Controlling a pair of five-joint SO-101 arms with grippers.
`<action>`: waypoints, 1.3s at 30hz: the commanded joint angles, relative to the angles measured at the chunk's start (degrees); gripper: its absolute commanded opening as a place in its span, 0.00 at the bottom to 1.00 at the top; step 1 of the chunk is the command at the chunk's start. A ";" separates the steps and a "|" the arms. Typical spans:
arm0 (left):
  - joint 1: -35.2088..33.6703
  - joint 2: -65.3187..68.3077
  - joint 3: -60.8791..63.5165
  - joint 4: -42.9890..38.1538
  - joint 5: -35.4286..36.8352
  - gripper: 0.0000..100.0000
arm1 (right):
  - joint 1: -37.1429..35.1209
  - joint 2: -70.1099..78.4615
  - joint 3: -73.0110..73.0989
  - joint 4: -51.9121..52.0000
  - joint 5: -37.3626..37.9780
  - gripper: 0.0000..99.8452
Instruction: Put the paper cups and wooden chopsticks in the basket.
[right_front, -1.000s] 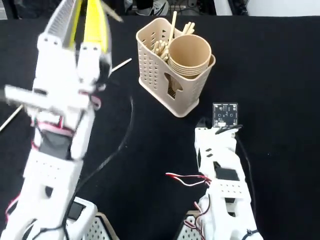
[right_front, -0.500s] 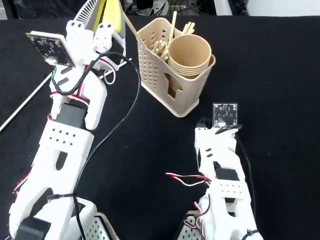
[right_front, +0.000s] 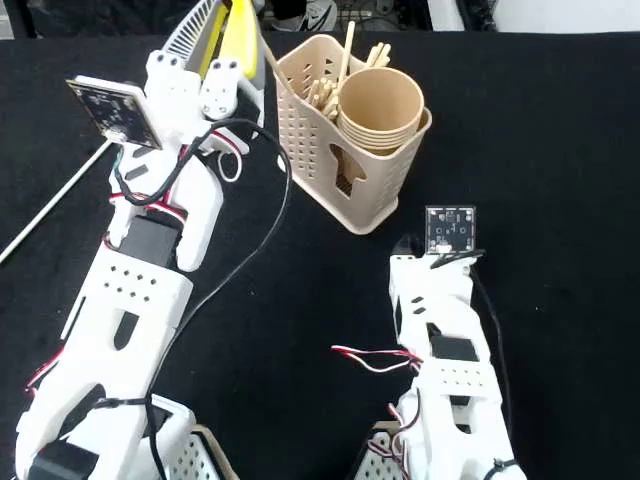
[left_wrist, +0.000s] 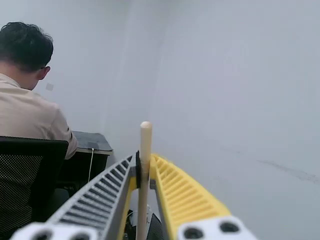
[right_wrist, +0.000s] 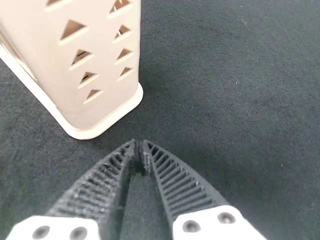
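My left gripper (right_front: 228, 22) is raised at the back of the table, just left of the basket (right_front: 318, 160). It is shut on a wooden chopstick (left_wrist: 145, 134), which stands up between the grey and yellow fingers; its lower end slants toward the basket's rim (right_front: 267, 55). The beige slotted basket holds stacked paper cups (right_front: 380, 105) and several chopsticks (right_front: 325, 92). Another chopstick (right_front: 50, 208) lies on the black cloth at the far left. My right gripper (right_wrist: 139, 149) is shut and empty, low over the cloth just in front of the basket (right_wrist: 85, 65).
The right arm (right_front: 445, 320) lies along the table in front of the basket, its camera board (right_front: 450, 229) facing up. The left arm's cable (right_front: 262, 230) loops beside the basket. Black cloth (right_front: 560, 150) covers the table.
The left arm has swung right toward the basket with the chopstick in its gripper, and its wrist has turned. The right arm has kept still.
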 joint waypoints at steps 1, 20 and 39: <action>0.84 -0.09 -1.19 0.44 0.62 0.03 | -0.62 -0.84 -0.22 -1.23 0.53 0.01; 1.01 0.88 -2.77 -7.03 0.70 0.03 | -0.70 -0.84 -0.31 -1.23 0.53 0.01; 2.15 13.54 -13.93 9.76 -1.93 0.15 | -0.70 -0.84 -0.13 -1.23 0.53 0.01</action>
